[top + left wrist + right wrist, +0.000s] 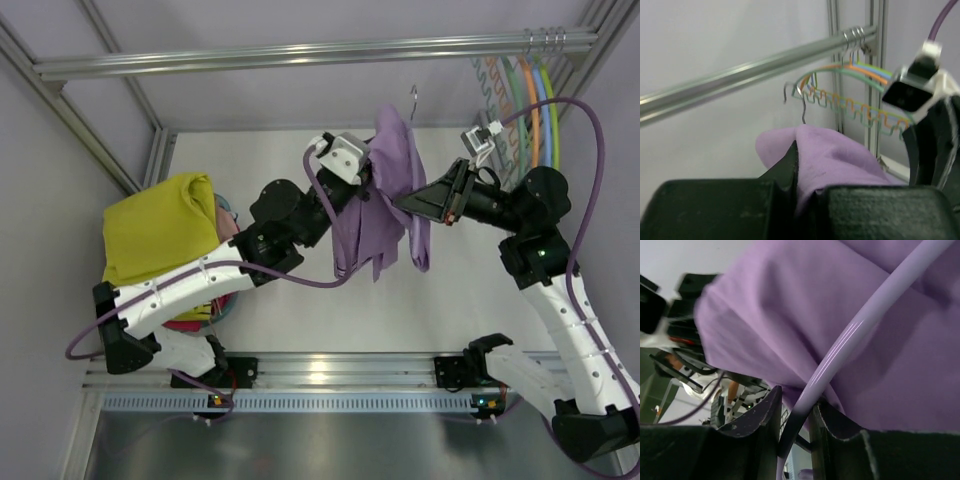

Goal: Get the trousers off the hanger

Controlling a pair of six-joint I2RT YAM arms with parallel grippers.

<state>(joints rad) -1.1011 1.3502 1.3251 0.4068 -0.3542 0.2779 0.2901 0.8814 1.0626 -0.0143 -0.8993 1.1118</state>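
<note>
Right gripper (796, 412): clamped on lilac bar of hanger (855, 330), under cloth. Left gripper (801, 185): pinched on fold of purple trousers (395, 190), just left of right one. Purple trousers: draped over hanger mid-table, legs hanging toward near side. Yellow trousers (160, 228): left, atop heap of clothes (190, 322), well apart. Farther: hanger hook apart from rail (300, 50); spare hangers (520, 100) on rail, far right.
</note>
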